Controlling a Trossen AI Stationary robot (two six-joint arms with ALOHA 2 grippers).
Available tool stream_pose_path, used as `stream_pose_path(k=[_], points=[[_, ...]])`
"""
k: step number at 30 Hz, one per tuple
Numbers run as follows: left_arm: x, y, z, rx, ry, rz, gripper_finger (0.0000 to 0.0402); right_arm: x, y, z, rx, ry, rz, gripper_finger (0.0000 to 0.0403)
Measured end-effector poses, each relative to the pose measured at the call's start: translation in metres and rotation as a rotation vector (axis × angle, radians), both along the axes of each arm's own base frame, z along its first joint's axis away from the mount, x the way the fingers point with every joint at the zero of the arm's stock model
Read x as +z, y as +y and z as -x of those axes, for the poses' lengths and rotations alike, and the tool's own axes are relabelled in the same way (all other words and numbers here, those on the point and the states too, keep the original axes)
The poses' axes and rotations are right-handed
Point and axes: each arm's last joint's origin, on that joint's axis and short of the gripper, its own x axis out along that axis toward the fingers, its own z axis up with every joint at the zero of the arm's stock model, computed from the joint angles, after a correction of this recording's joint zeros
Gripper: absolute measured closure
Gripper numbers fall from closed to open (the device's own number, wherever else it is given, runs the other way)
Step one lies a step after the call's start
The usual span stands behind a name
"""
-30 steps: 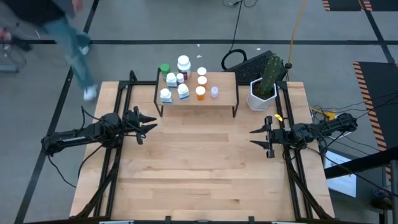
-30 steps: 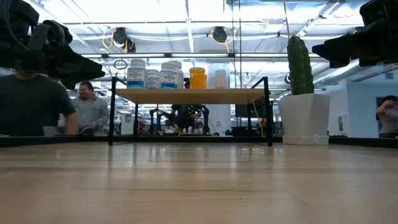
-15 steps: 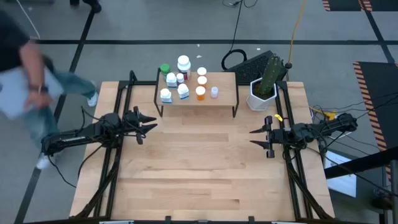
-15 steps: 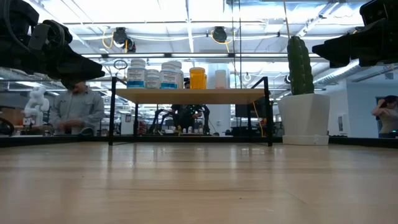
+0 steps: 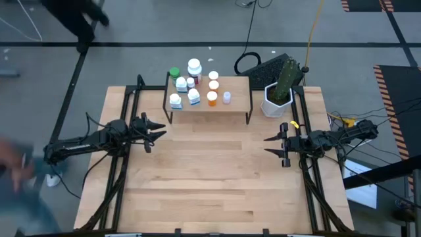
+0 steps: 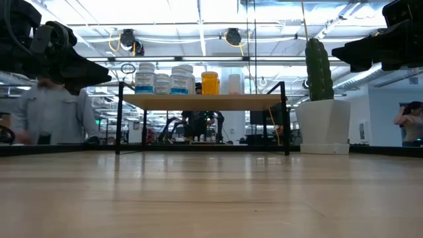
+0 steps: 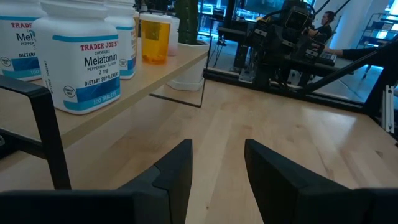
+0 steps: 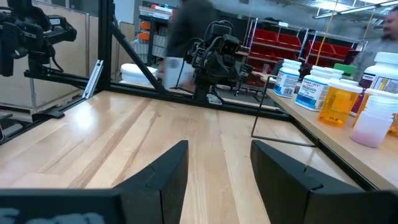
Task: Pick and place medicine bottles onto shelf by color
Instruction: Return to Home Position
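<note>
Several medicine bottles (image 5: 193, 84) stand upright on the shelf (image 5: 237, 97), a low light-wood board on thin black legs at the table's far middle. They include white blue-labelled ones (image 7: 85, 58), an orange one (image 6: 210, 82), a pale pink one (image 8: 375, 121) and a green-capped one (image 5: 173, 73). My left gripper (image 5: 156, 130) hovers open at the table's left side, level, pointing right. My right gripper (image 5: 272, 145) hovers open at the right side, pointing left. Both hold nothing.
A white hexagonal pot with a cactus (image 5: 279, 92) stands right of the shelf at the far right. Black frame rails (image 5: 128, 125) run along both table sides. The wide wooden tabletop (image 5: 210, 178) lies between the arms. People move in the room beyond the table.
Both arms have kept still and the bottles stay in place. A person has walked past the table's left side on the floor.
</note>
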Motion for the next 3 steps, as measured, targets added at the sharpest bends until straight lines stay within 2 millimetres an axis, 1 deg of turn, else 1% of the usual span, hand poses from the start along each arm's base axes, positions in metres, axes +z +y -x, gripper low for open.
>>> stream_pose_path(k=[3], points=[[0.0000, 0.0000, 0.0000, 0.000, 0.000, 0.000, 0.0254, 0.0000, 0.0000, 0.0000, 0.000, 0.000, 0.000, 0.0236]])
